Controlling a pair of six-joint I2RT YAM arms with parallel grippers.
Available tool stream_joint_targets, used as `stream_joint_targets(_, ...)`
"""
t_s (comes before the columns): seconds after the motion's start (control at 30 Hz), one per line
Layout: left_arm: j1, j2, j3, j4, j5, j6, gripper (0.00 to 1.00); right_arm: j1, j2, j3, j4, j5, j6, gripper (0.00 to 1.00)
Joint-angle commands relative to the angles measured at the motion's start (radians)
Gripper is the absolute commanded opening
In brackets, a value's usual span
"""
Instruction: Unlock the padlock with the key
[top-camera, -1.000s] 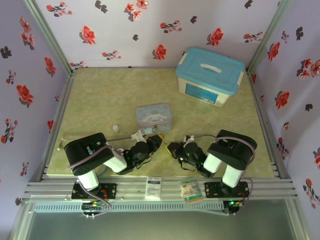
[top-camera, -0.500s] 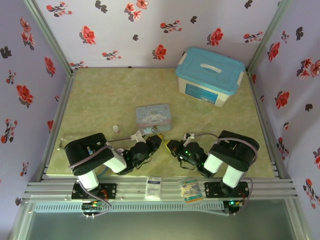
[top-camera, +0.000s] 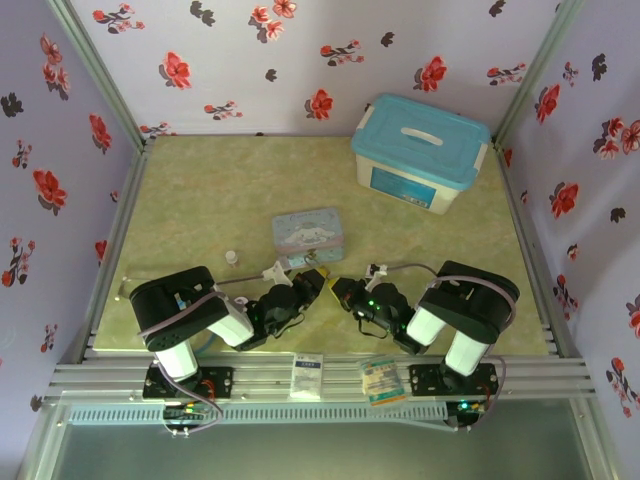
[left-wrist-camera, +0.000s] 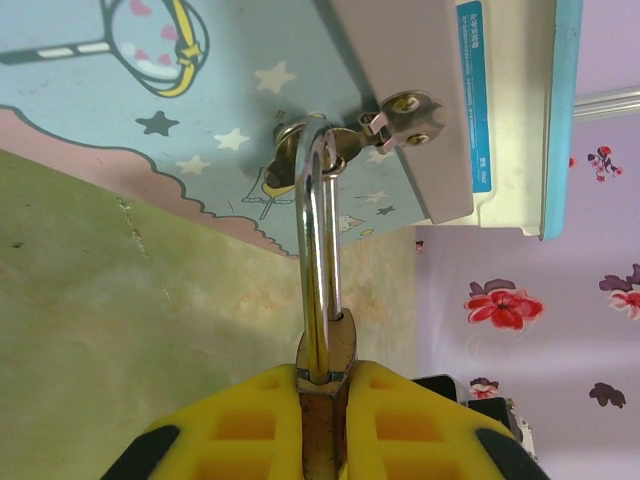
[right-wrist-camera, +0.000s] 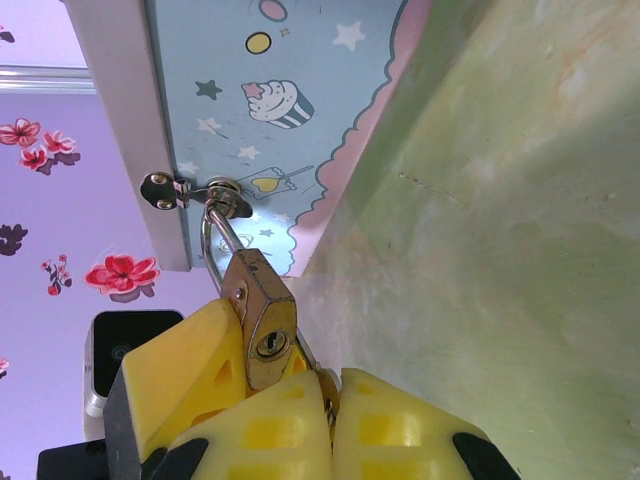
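Note:
The brass padlock (left-wrist-camera: 340, 338) hangs by its silvery shackle (left-wrist-camera: 318, 240) from the hasp of the cartoon-printed tin (top-camera: 308, 236). My left gripper (left-wrist-camera: 325, 400) is shut on the padlock's body. In the right wrist view the padlock (right-wrist-camera: 258, 300) turns its keyhole (right-wrist-camera: 266, 345) towards the camera, with a left finger (right-wrist-camera: 175, 375) behind it. My right gripper (right-wrist-camera: 330, 392) is shut on the key (right-wrist-camera: 326, 383). The key's slim blade lies just right of the padlock's body, outside the keyhole. From above, both grippers (top-camera: 318, 278) (top-camera: 340, 289) meet in front of the tin.
A white box with a blue lid (top-camera: 420, 152) stands at the back right. A small white knob-like piece (top-camera: 232, 257) lies left of the tin. Flowered walls close in the table on three sides.
My right gripper has risen a little. The left arm and the padlock have stayed still.

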Motion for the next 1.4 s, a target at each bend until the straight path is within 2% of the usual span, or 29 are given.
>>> stream_joint_targets(0.0,-0.01,0.01,0.016,0.079,-0.02,0.014,0.0,0.006,0.002,-0.011,0.023,0.022,-0.026,0.0)
stream_joint_targets(0.2,-0.005,0.009,0.004,0.08,-0.031,0.009,0.0,0.036,-0.033,-0.049,0.022,0.082,-0.029,0.0)
stream_joint_targets(0.63,-0.008,0.021,0.012,0.08,-0.013,0.002,0.0,0.042,-0.043,-0.038,0.023,0.096,-0.041,0.0)
stream_joint_targets(1.2,-0.021,-0.001,0.035,0.083,0.026,0.015,0.0,0.04,-0.004,0.008,0.024,0.075,-0.029,0.0)
stream_joint_targets(1.37,-0.035,0.002,0.053,0.084,0.043,-0.001,0.0,0.031,0.005,0.036,0.024,0.021,-0.061,0.0)
